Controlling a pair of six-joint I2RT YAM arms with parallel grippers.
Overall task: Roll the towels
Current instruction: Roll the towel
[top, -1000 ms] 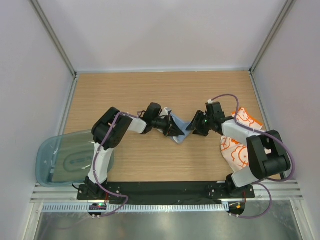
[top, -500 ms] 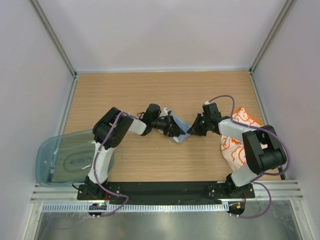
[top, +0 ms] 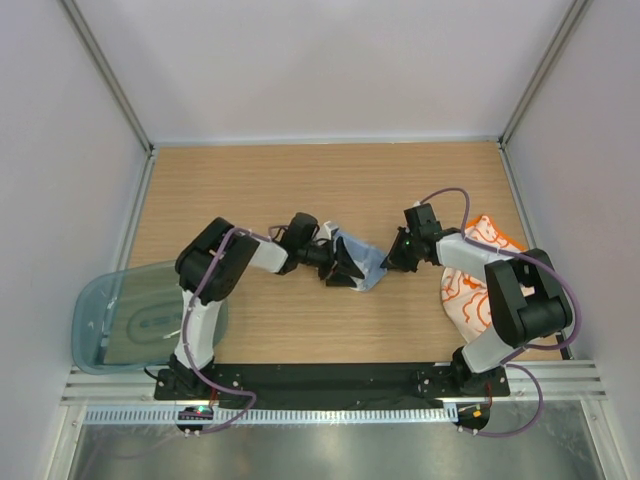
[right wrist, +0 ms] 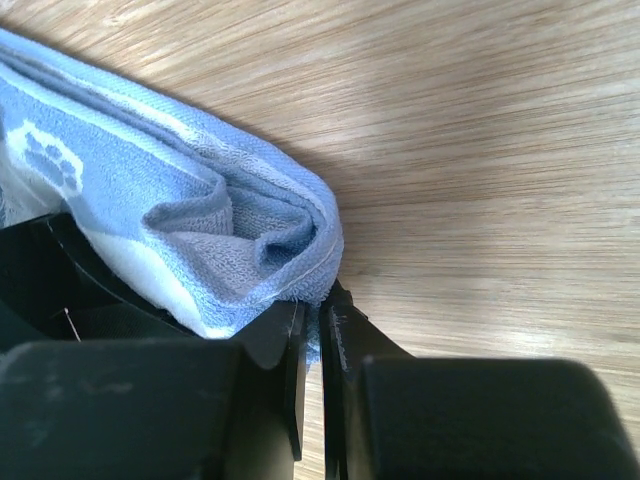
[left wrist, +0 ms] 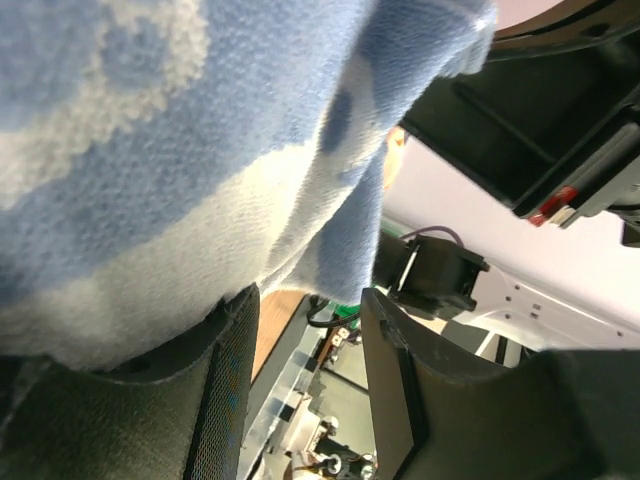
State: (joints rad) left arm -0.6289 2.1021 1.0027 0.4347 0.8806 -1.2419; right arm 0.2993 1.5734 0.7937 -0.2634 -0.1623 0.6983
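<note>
The pale blue towel [top: 368, 262] lies bunched in the middle of the table between my two grippers. My left gripper [top: 345, 268] is at its left side. In the left wrist view the towel [left wrist: 150, 150] lies over the left finger, and the gripper [left wrist: 310, 300] is open with a clear gap between the jaws. My right gripper [top: 388, 262] is at the towel's right end. In the right wrist view the gripper [right wrist: 313, 305] is shut on a thin edge of the folded towel [right wrist: 200, 220]. The orange and white patterned towels [top: 470, 290] lie in a heap under the right arm.
A translucent blue-green plastic tray [top: 100, 320] overhangs the table's left front edge. Grey walls close in the wooden table [top: 300, 190] on three sides. A black base rail [top: 330, 378] runs along the front.
The left arm has drawn back to the left and its gripper has shifted slightly. The blue towel has spread out a little towards the right gripper, which has lowered onto its right end.
</note>
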